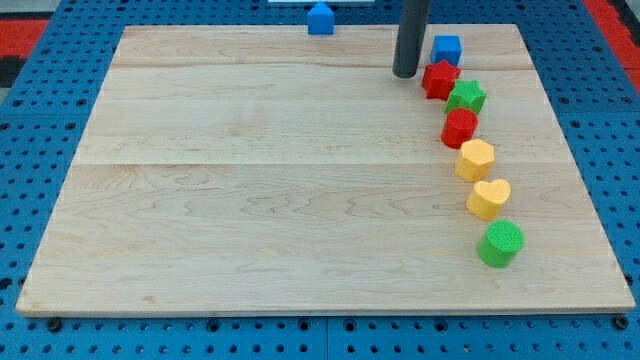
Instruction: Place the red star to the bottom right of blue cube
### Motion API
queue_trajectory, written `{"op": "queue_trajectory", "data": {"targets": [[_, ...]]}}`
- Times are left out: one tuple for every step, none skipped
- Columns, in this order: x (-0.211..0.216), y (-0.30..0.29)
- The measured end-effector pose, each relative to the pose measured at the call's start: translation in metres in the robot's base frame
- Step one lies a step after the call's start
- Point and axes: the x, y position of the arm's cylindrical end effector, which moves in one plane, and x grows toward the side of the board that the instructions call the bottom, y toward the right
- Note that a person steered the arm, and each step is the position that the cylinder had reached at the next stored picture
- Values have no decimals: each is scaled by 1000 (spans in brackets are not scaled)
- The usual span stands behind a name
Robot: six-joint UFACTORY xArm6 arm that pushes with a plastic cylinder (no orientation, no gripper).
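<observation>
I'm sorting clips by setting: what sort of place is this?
Probably a robotics lab bench: a wooden board on a blue perforated base, small coloured blocks like the red star and blue cube, with my tip left of the star.

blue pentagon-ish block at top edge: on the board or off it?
On, barely: the blue block sits at the wooden board's top edge, apart from my tip.
</observation>
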Motion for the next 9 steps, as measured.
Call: {"op": "queue_trajectory", "data": {"targets": [[29,-31],[47,-8],[49,17],[43,35],[35,40],[28,15],[17,15],[13,52],[13,65]]}}
